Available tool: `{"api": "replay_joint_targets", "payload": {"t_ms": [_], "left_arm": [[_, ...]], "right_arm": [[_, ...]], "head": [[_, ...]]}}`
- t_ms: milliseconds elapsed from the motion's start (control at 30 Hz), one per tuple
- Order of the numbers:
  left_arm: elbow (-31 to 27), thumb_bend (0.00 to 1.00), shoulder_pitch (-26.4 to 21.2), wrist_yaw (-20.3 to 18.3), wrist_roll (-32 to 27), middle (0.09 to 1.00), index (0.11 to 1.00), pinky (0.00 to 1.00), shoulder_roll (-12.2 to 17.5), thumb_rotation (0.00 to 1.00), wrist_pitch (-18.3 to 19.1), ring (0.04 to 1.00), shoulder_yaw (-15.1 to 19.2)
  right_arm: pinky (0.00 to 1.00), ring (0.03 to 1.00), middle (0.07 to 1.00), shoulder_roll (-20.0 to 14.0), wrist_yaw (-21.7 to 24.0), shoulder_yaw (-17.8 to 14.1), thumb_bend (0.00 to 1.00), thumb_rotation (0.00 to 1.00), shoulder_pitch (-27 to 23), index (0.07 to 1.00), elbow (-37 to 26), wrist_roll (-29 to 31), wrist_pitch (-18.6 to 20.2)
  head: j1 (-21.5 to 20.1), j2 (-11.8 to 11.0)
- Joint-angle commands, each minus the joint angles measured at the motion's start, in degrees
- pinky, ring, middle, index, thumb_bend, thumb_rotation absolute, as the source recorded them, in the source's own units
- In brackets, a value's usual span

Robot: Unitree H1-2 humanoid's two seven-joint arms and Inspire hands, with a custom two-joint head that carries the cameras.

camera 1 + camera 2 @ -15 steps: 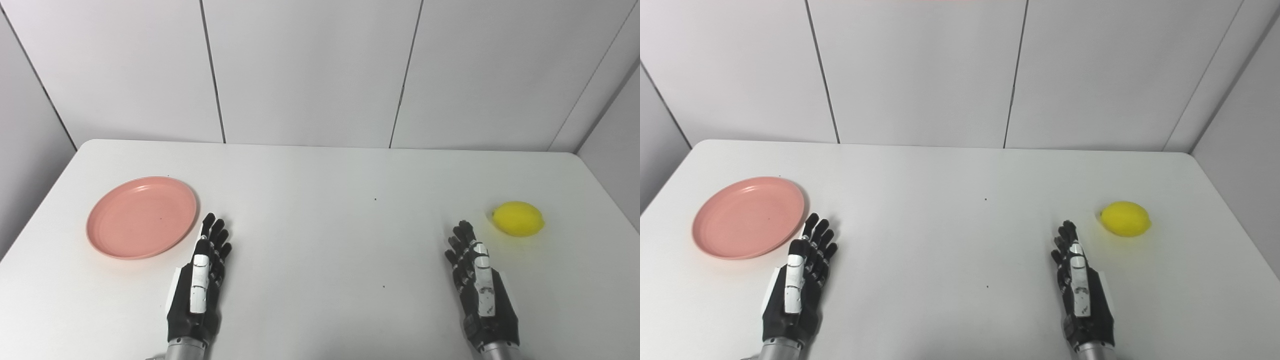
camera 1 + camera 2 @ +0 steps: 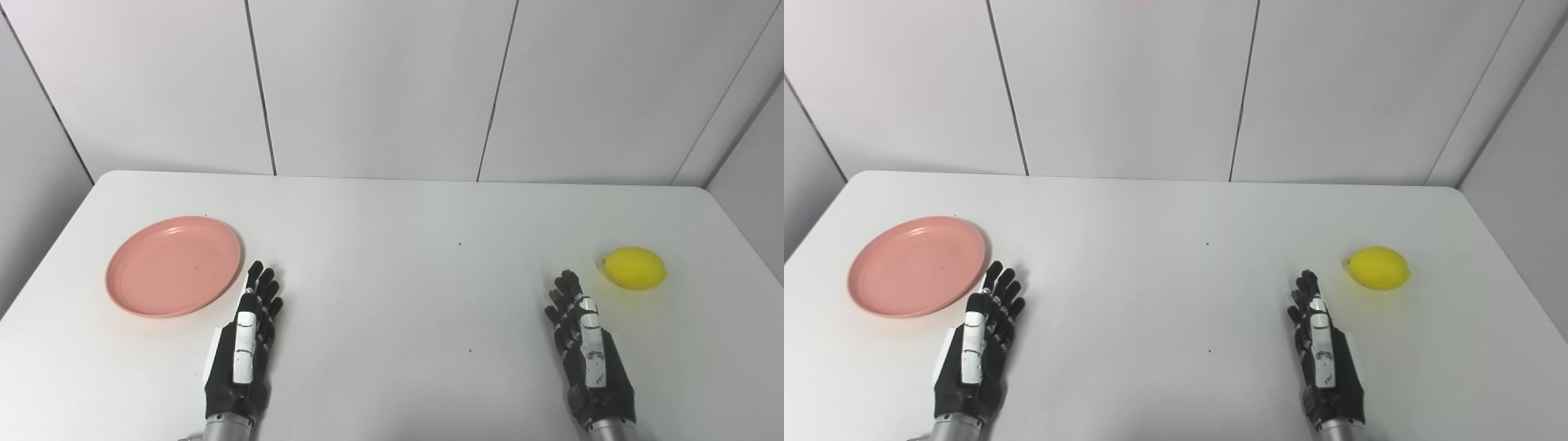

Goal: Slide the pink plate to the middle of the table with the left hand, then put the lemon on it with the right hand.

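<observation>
White panelled walls behind, white table (image 2: 392,318) with rounded far corners, a couple of tiny dark specks on it.

Left eye view:
- pink plate (image 2: 174,265) sits flat on the table's left side, not in the middle. Nothing on it.
- left hand (image 2: 244,352) lies low over the table just right of the plate's near-right edge, thumb side up, fingers (image 2: 262,288) extended forward and slightly fanned. Holds nothing. Fingertips close to the plate rim but apart from it.
- lemon (image 2: 634,267) rests on the table on the far right, long axis roughly left-right, well apart from the plate.
- right hand (image 2: 589,352) in a mirrored pose on the right side: thumb side up, fingers straight and lightly spread, empty. Fingertips are near the lemon, just short of it to its left and toward the camera; no contact.
- Can't tell whether either palm edge actually touches the table.

Right eye view:
- Same layout, everything shifted left in frame.
- plate (image 2: 917,265) near the left table edge; left hand (image 2: 975,354) beside its near-right rim, a visible gap between them.
- lemon (image 2: 1378,267) on the right; right hand (image 2: 1324,355) below-left of it, with table showing between fingertips and fruit.
- Both hands unclenched, nothing gripped.
- Centre of the table between the hands shows only bare surface.
</observation>
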Motion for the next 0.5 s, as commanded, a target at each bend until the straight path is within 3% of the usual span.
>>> {"api": "replay_joint_targets", "payload": {"t_ms": [0,467], "left_arm": [[1.1,0.73,0.9,0.1,0.2,1.000,1.000,1.00,0.6,0.95,0.4,1.000,-0.1],[1.7,0.73,0.8,0.1,0.1,1.000,1.000,1.00,0.7,0.94,0.2,1.000,0.0]], "right_arm": [[1.00,1.000,0.988,0.2,0.3,0.7,0.76,1.00,0.7,0.978,1.3,0.0,2.6],[1.00,1.000,0.991,0.1,0.6,0.8,0.75,1.00,0.7,0.980,1.2,0.3,3.1]], "head": [[-0.1,-0.1],[0.0,-0.2]]}}
